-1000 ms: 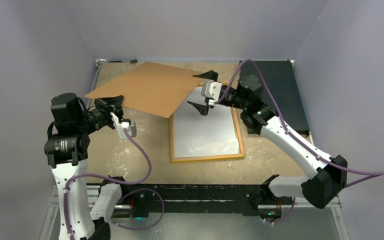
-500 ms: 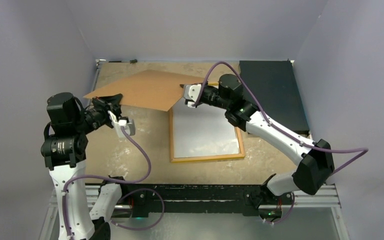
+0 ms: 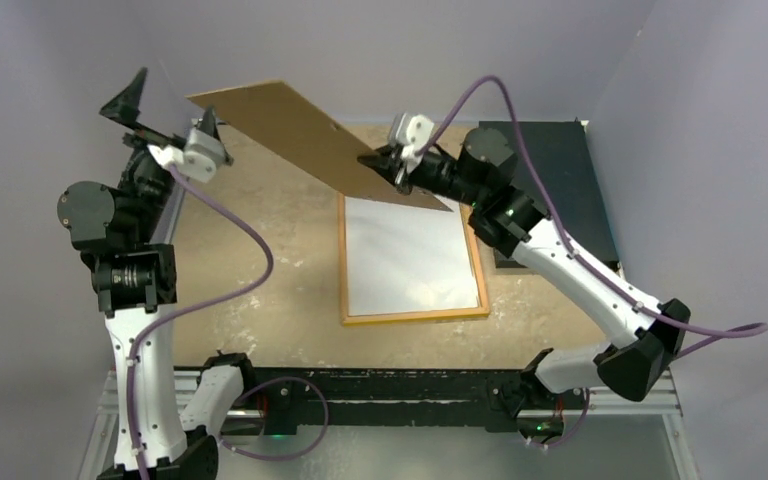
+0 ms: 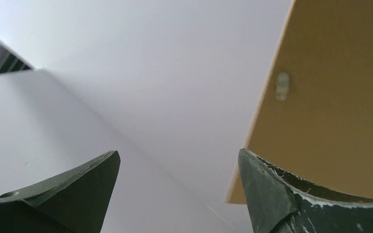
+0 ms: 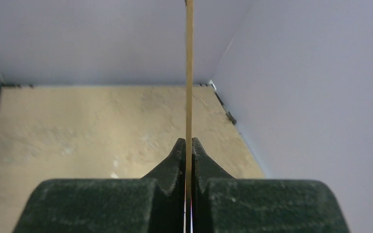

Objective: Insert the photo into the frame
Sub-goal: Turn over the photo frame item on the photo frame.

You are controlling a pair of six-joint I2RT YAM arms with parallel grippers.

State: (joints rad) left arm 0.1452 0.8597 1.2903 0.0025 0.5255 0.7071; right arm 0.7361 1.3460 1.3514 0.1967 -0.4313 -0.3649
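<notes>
The frame [image 3: 415, 316] lies flat on the table, its thin light-wood border up. A white sheet [image 3: 405, 260] fills it and looks like the photo's plain back; no printed side shows. My right gripper [image 3: 385, 168] is shut on the right edge of the brown backing board [image 3: 300, 130], which slants up and left above the frame's far end. The right wrist view shows that board edge-on [image 5: 189, 73], pinched in the gripper [image 5: 188, 143]. My left gripper [image 3: 168, 108] is open and raised at the far left, holding nothing. The board [image 4: 340, 97] passes just right of it [image 4: 178, 153].
A dark rectangular mat [image 3: 560, 180] lies at the back right of the table. Grey walls [image 3: 50, 120] close in the left, back and right sides. A black rail [image 3: 400, 385] carries both arm bases at the near edge.
The left gripper opened, let go of the backing board and swung up to the far left. The right gripper shut on the board's right edge and raised it to a steep tilt.
</notes>
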